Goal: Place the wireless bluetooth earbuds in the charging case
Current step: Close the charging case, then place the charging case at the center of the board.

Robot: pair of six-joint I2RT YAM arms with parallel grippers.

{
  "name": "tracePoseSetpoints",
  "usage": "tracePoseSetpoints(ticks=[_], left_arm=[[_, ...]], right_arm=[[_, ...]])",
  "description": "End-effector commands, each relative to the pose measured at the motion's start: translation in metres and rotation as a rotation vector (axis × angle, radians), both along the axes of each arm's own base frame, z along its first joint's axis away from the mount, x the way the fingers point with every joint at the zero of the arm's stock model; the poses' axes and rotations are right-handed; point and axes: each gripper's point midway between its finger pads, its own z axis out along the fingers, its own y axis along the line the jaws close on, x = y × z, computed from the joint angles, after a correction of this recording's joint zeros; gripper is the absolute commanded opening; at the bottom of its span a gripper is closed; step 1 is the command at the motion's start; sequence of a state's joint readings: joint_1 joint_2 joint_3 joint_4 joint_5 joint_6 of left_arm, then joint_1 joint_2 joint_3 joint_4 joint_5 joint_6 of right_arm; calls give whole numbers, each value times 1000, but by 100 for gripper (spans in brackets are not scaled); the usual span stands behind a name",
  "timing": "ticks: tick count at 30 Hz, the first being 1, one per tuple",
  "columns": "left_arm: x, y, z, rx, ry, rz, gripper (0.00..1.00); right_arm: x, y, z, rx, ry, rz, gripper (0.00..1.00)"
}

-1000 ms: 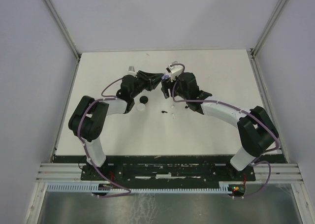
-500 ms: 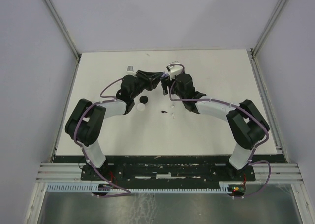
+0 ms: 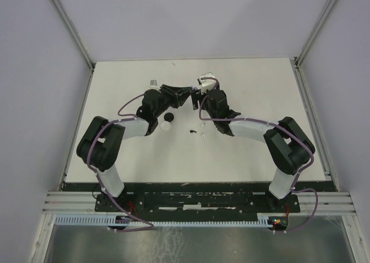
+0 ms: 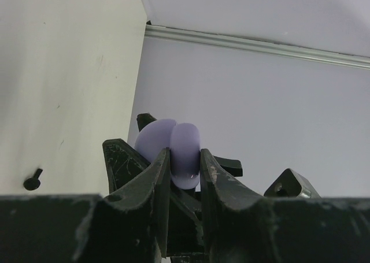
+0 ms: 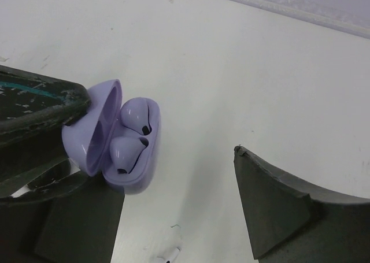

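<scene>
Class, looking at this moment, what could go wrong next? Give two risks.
The left gripper alone pinches the open charging case; a slip may drop it. The open right gripper sits close; a nudge might knock the case or unseat the two earbuds lying in it.

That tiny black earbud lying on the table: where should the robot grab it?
Probably from straight above, jaws closing across the rounded head of the black earbud, not its thin stem. It lies flat on the table with bare surface on both sides, and the head is its widest part.
</scene>
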State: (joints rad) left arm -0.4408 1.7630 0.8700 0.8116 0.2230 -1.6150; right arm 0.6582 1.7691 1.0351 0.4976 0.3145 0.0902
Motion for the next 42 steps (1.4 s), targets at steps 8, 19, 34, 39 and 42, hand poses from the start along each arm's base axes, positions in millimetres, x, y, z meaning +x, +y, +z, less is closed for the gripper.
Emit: tracePoseSetpoints(ticks=[8,19,34,39,42], left_arm=[[-4,-7,-5,-8,2,-45,3],[0,-10,-16,8,15,-67,3],[62,-9,-64,272,26,-58,3],[88,-19,-82,331,13,-75,3],[103,-25,-88,366,0,-83,3]], right_arm=[[3,-46,36,0,-117,-151,81],[3,-75,41,5,-115,-193,82],[-14,-111,28,-19,244,-218,92],[-27,-114,20,-64,319,-194,92],[-33,-115,18,-63,325,-186,92]])
